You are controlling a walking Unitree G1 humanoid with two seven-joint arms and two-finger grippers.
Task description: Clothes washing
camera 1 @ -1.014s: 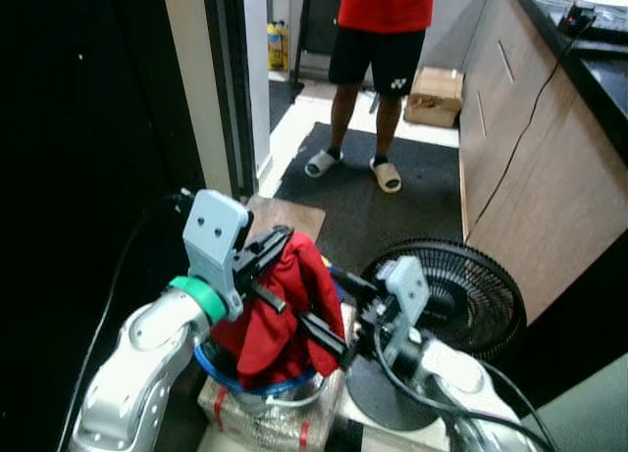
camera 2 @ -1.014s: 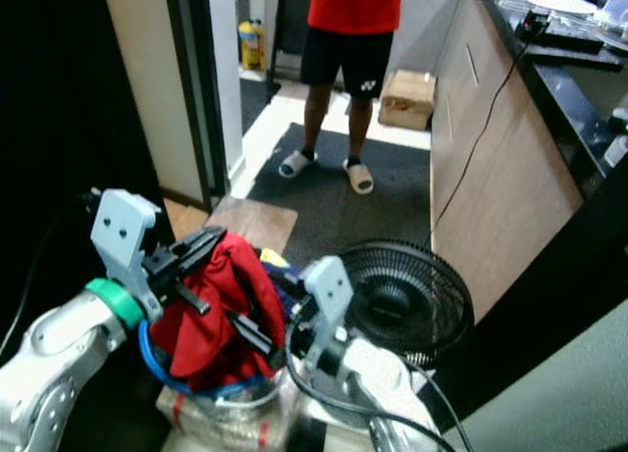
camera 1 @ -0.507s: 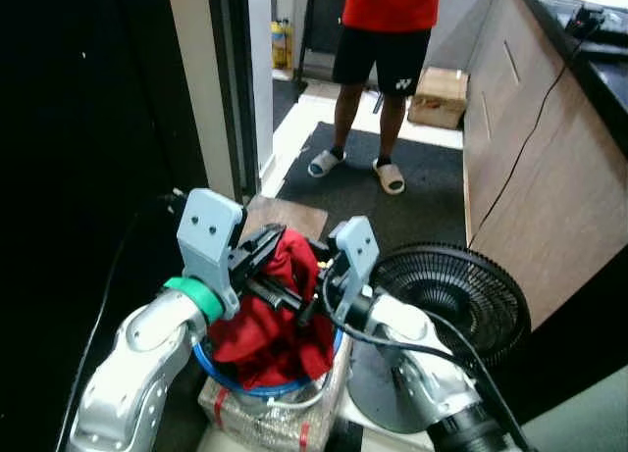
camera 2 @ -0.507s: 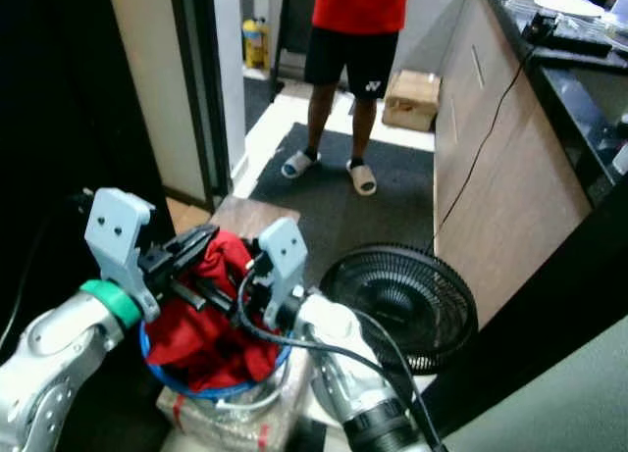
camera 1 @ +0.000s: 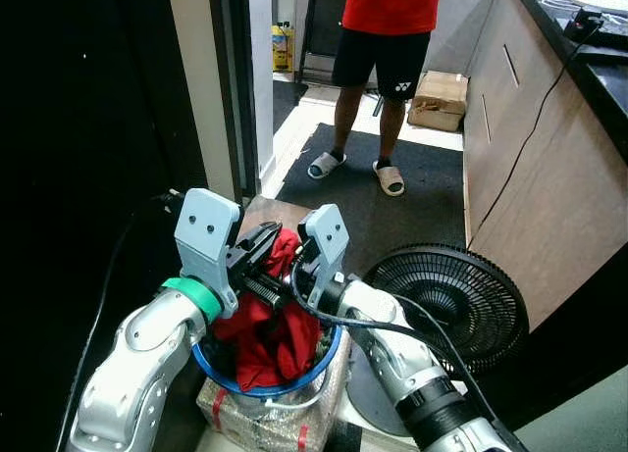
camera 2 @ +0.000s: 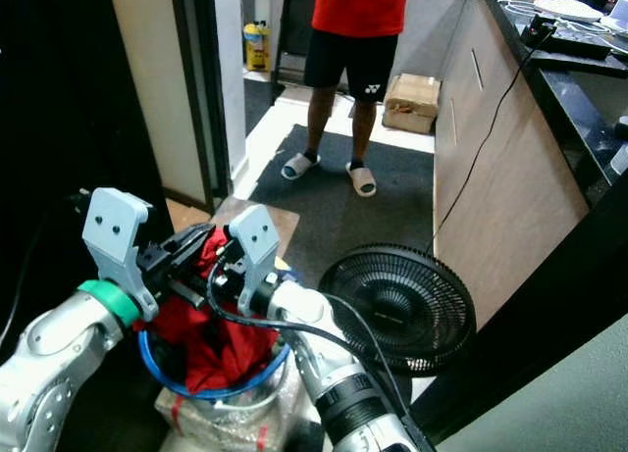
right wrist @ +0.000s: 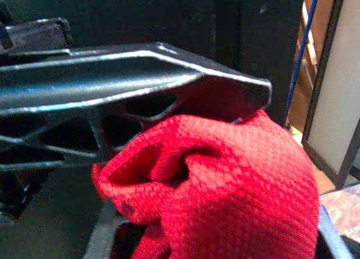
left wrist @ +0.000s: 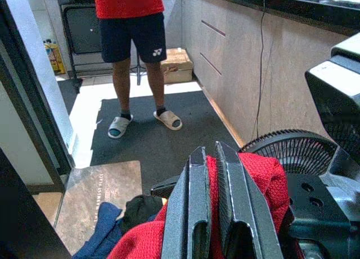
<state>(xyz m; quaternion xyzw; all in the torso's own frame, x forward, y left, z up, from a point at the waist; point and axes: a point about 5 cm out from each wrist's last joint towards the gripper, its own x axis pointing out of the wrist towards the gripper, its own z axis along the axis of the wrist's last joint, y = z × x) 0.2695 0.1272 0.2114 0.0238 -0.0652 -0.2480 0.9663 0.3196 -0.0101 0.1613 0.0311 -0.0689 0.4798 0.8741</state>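
We judge the washing to be at an early stage: we have the red garment (camera 1: 275, 325) lifted partly out of the blue-rimmed basket (camera 1: 324, 359), and nothing in view suggests it has reached a washing machine yet. Our left gripper (left wrist: 212, 175) has its two black fingers pressed close together with a fold of the red cloth pinched between them, as the left wrist view shows plainly. Our right gripper (camera 1: 290, 272) sits just beside the left one, at the top of the same bunch of fabric; the right wrist view shows red knit bulging against one black finger (right wrist: 140, 85), but we cannot tell whether that gripper is closed on the cloth or merely resting against it. Most of the garment hangs down inside the basket, which stands on a wrapped parcel (camera 1: 280, 413) on the floor, and a dark blue piece of clothing (left wrist: 101, 231) lies below the red one, so more laundry appears to remain. A black floor fan (camera 1: 451, 305) stands just beside the basket on our right, and a person (camera 1: 388, 40) in a red shirt and dark shorts stands well apart on the dark mat (camera 1: 392, 202) ahead. What is left, as we read it, is nearly everything: raising the garment clear, carrying it to the washer, and loading the rest
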